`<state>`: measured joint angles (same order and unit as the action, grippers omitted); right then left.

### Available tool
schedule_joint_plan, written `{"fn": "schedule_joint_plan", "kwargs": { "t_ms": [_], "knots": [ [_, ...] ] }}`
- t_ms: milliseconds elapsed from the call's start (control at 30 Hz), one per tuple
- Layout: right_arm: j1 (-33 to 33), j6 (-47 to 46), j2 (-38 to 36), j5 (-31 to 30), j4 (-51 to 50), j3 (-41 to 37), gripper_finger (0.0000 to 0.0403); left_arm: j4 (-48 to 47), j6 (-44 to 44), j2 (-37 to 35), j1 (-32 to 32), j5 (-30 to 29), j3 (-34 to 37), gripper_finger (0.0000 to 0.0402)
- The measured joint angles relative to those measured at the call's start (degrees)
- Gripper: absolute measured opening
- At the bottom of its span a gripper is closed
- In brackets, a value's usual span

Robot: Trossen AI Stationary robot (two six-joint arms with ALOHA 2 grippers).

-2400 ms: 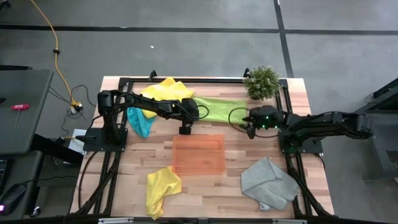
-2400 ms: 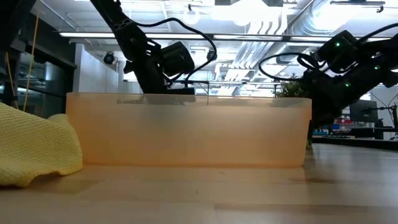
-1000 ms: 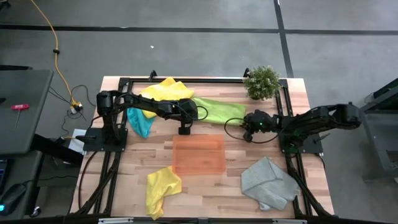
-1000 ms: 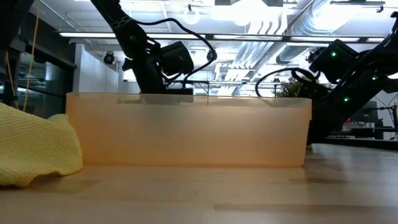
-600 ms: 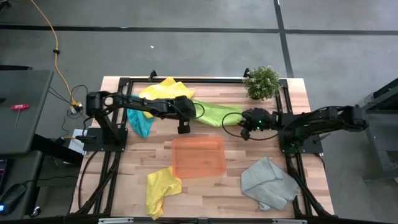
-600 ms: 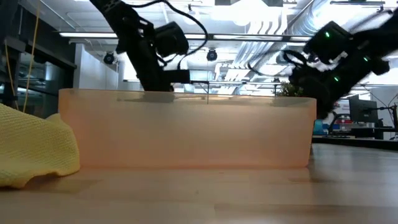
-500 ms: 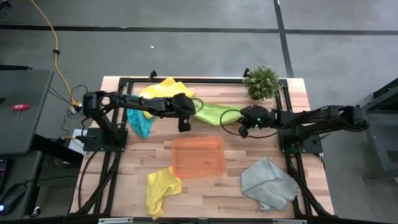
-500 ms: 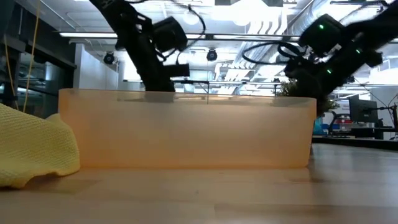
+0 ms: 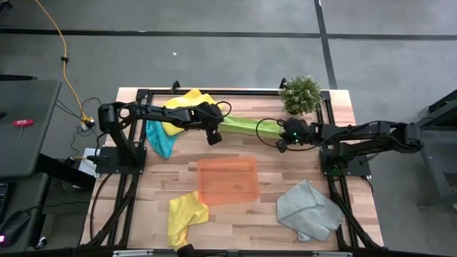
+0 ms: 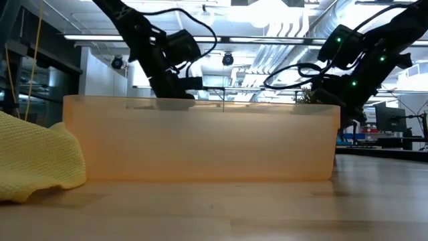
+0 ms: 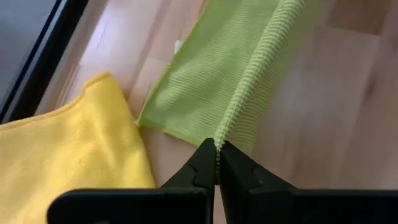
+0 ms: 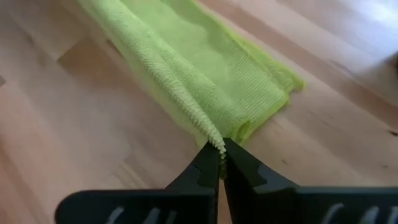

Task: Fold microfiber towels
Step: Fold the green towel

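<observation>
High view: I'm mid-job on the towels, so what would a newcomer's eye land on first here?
The lime green towel at the table's far side, stretched taut between the left end effector and the right end effector, each pinching one end of its edge. Next, the translucent orange tray at the table's centre. The other towels lie crumpled around it: yellow towel at the near left, grey towel at the near right.

Both arms reach toward the upper middle of the high view. The left arm stretches rightward from its base at the left, its left gripper pinched tight on the lime green towel. The right arm extends leftward from the right side, its right gripper likewise clamped on that towel's opposite end.
</observation>
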<state>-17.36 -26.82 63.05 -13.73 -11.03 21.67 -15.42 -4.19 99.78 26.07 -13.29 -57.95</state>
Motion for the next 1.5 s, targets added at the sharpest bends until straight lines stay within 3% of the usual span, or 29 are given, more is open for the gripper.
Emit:
{"fn": "schedule_joint_plan", "kwargs": {
  "t_ms": [367, 1033, 1167, 1500],
  "knots": [
    [-2.96, -1.67, 1.66, -4.36, 4.74, -0.02, 0.0, 6.57, 0.58, 5.11, 2.19, -4.13, 0.0, 0.0],
    [-7.8, -1.7, 15.11, -5.29, 18.69, -0.02, 0.0003, 11.3, 0.56, 6.91, 3.58, -8.4, 0.0, 0.0008],
    [-7.78, -1.68, 15.28, -5.4, 20.56, -0.04, 0.0033, 11.34, -1.12, 6.91, 3.6, -9.12, 0.0, 0.0038],
    [-7.78, 3.58, 13.72, -8.71, 23.9, -0.04, 0.0176, 11.48, -8.93, 6.81, 3.6, -16.71, -0.42, 0.0149]
  ]
}}
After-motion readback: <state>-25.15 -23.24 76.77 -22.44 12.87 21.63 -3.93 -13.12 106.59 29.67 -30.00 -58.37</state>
